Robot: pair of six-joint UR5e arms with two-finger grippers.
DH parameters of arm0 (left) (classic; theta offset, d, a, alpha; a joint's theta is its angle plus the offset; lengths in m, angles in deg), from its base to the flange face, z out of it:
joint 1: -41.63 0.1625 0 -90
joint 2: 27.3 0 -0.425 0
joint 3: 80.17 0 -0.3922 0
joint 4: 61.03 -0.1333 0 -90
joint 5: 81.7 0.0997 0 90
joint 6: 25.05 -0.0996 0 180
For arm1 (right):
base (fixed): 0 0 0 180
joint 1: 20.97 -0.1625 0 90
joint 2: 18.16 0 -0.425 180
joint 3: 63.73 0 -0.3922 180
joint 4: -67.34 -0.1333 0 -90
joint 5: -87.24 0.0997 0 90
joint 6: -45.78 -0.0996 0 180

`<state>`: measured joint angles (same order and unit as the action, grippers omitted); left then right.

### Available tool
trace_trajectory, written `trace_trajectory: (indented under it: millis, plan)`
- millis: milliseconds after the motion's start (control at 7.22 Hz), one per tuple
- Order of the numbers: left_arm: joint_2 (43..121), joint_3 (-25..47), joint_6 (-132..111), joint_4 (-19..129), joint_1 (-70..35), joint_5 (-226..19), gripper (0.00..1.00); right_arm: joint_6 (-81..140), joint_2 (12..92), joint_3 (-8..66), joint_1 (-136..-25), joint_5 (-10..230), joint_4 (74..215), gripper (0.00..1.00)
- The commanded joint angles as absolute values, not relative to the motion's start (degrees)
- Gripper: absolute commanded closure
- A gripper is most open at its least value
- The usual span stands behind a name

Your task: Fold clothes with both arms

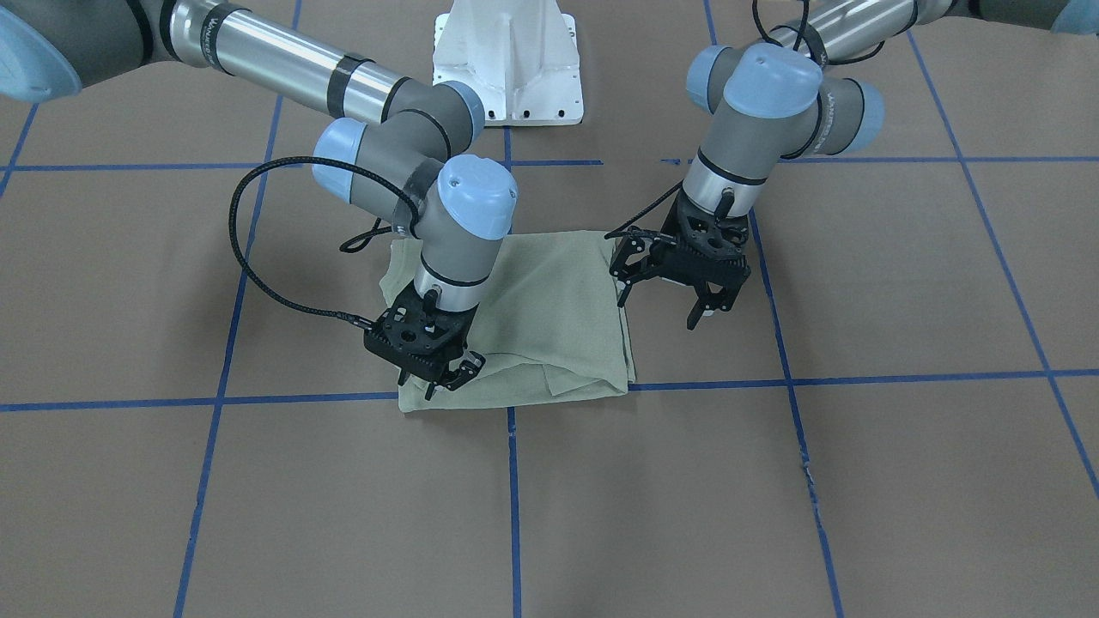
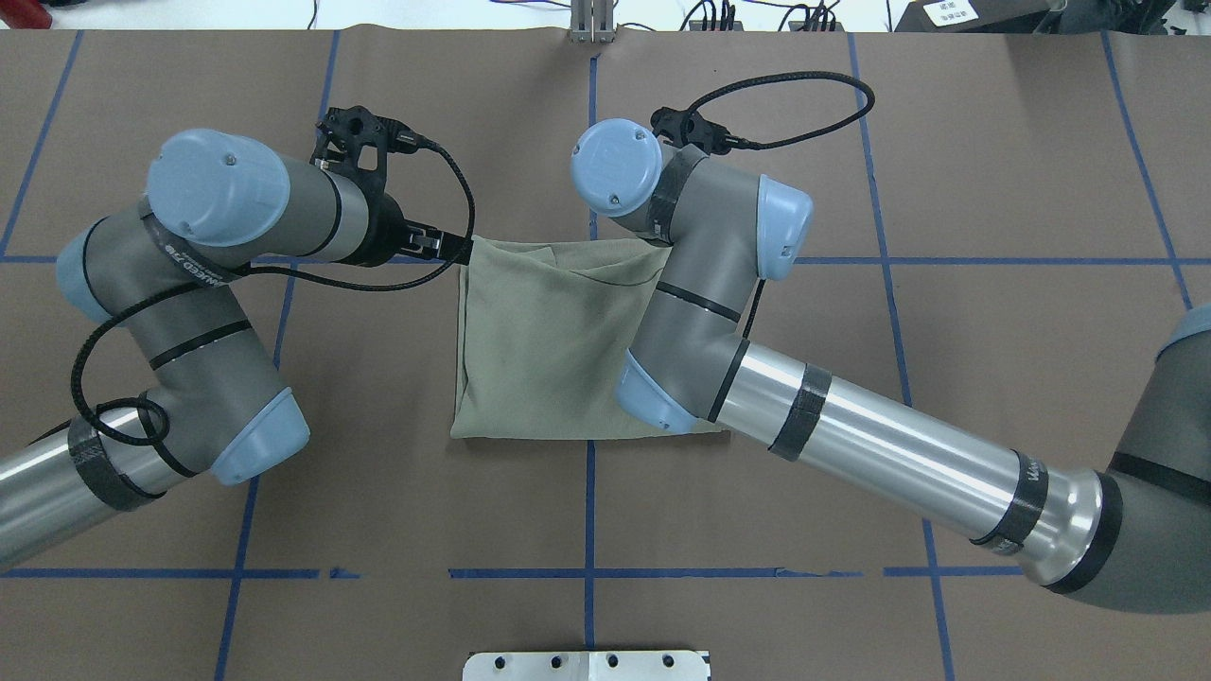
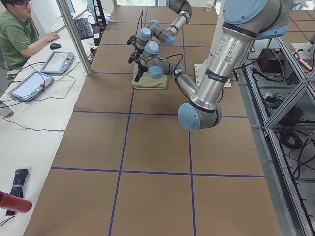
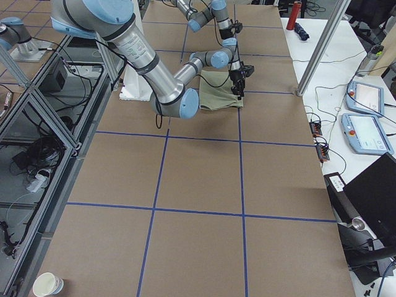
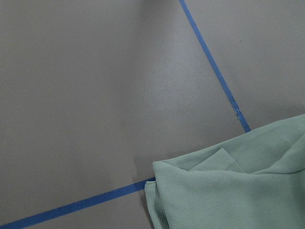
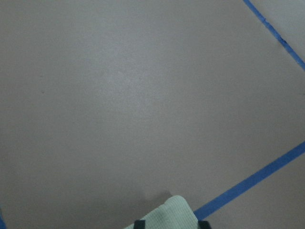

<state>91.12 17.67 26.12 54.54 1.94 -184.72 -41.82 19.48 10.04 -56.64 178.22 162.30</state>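
Since the shirt (image 1: 549, 318) lies as a squarish folded packet flat on the table (image 1: 859, 481), it sits directly under the right gripper (image 1: 446, 379) and just beside the left gripper (image 1: 657, 309), on that arm's inner side. The right gripper is down on the packet's corner farthest from the robot's base. Its wrist view shows a cloth corner filling the narrow gap between the two fingertips (image 6: 139, 224), but the jaws are opening, letting go of the shirt. The left gripper hangs above bare table with its jaws spread wide, holding nothing; the shirt's edge is close by its fingers but apart from them. The knit looks light, limp and several layers thick, so it should droop from any single hold and the layers may slide apart. A sound hold would take every layer at a corner or along a folded edge, one gripper at each end, lifting evenly.
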Motion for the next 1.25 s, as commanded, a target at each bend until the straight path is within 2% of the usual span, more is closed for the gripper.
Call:
trace_trajectory:
  millis: [0,277,554,693,1109]
  plan:
    - [89.1,20.7,25.3,53.7,1.7,-184.9,0.0,-31.4,21.3,14.6,-62.6,190.1,162.7,0.0]
    - [86.2,28.6,10.1,42.7,-3.8,-189.7,0.0,-15.1,34.1,27.9,-69.8,199.0,163.8,0.0]
    - [82.1,30.9,-9.6,35.4,-14.9,-194.9,0.0,8.2,44.1,38.3,-79.2,204.5,171.7,0.0]
    - [78.8,30.5,-20.4,35.2,-22.1,-199.3,0.0,16.8,48.8,41.3,-83.7,205.9,173.2,0.0]
    - [67.4,30.0,-35.8,35.3,-35.5,-207.3,0.0,48.8,64.6,41.7,-101.6,213.1,172.7,0.0]
